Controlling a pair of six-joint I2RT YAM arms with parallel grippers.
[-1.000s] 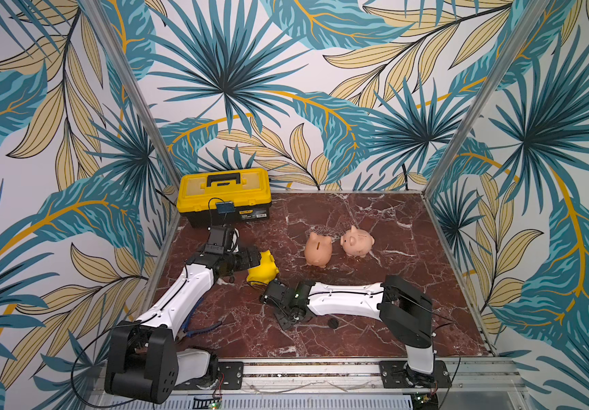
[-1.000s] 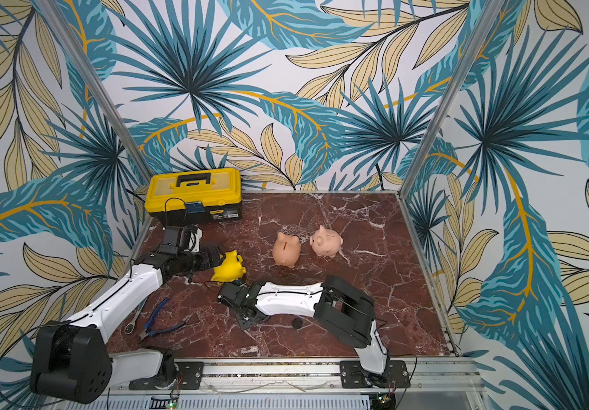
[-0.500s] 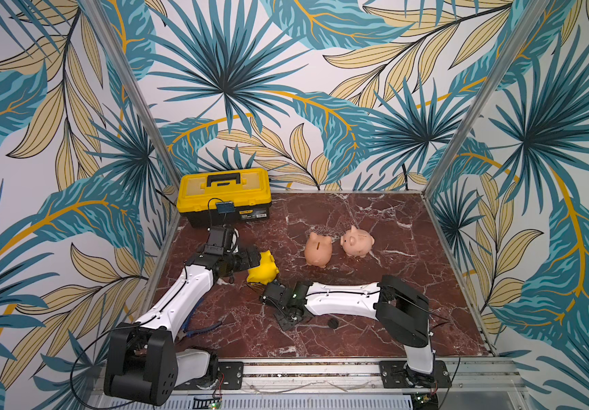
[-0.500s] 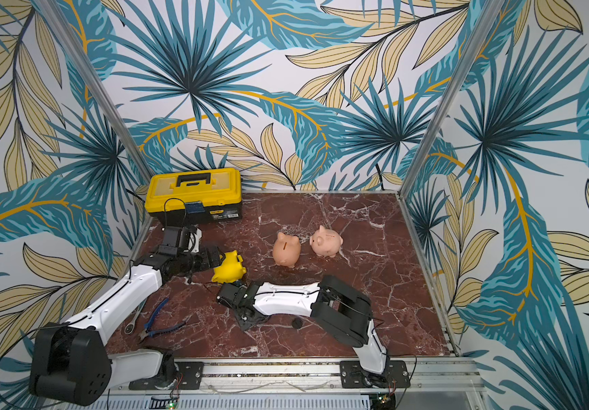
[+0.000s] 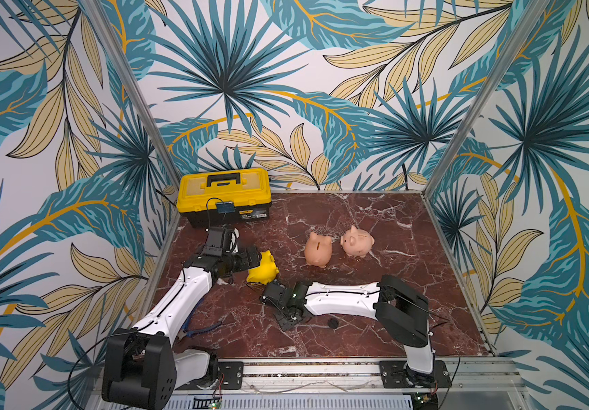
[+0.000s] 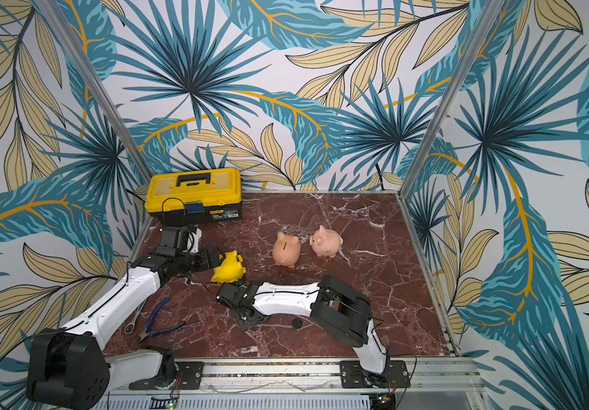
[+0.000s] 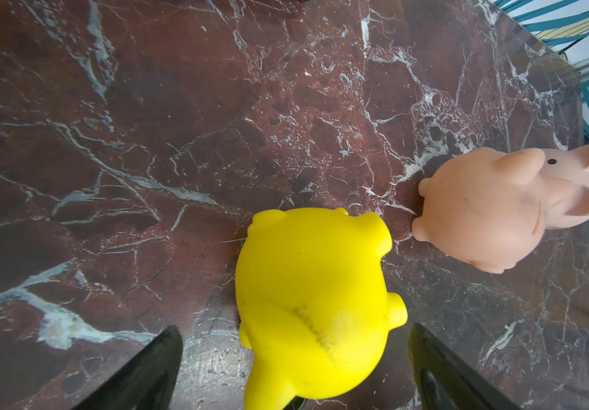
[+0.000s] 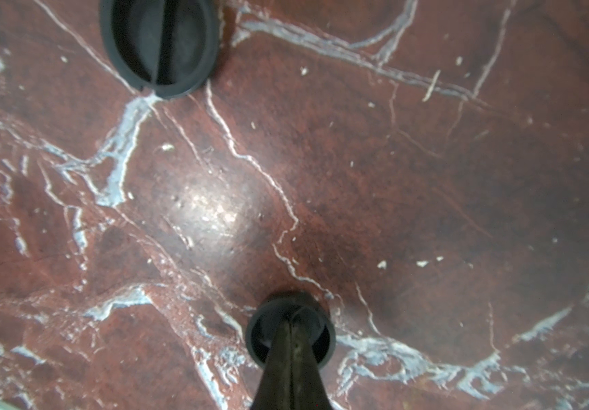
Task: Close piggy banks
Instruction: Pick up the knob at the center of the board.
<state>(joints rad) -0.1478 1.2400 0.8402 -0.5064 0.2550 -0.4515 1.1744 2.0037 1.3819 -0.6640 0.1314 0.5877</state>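
**A:** Where is the yellow piggy bank (image 5: 263,272)?

**B:** On the left side of the marble table (image 5: 374,340), in front of the toolbox (image 5: 224,193). It looks tipped off its feet. Around it is the left gripper (image 7: 293,327), coming in at a slant from above with its jaws spread wide and one black finger on each flank. The wrist view shows a gap on both sides, so no contact is seen.

**A:** The other two?

**B:** Mid-table, the peach-orange piggy bank (image 5: 318,250) and the pale pink piggy bank (image 5: 357,242) stand upright side by side with their slots up (the pink snout points at the peach one). Both are well apart from the arms.

**A:** And the right gripper (image 8: 291,319)?

**B:** It points down at the table, just in front of the yellow pig. The jaws are closed with the fingers pressed together, and the tips are planted in the middle of a small black disc (image 8: 263,333). I cannot tell whether they pinch any part of it.

**A:** Anything else on the table?

**B:** A second black disc (image 5: 333,323) lies flat near the right forearm, with a rib across its hollow face. The blue-handled pliers (image 6: 156,314) and a wrench (image 6: 131,324) lie beside the left arm.
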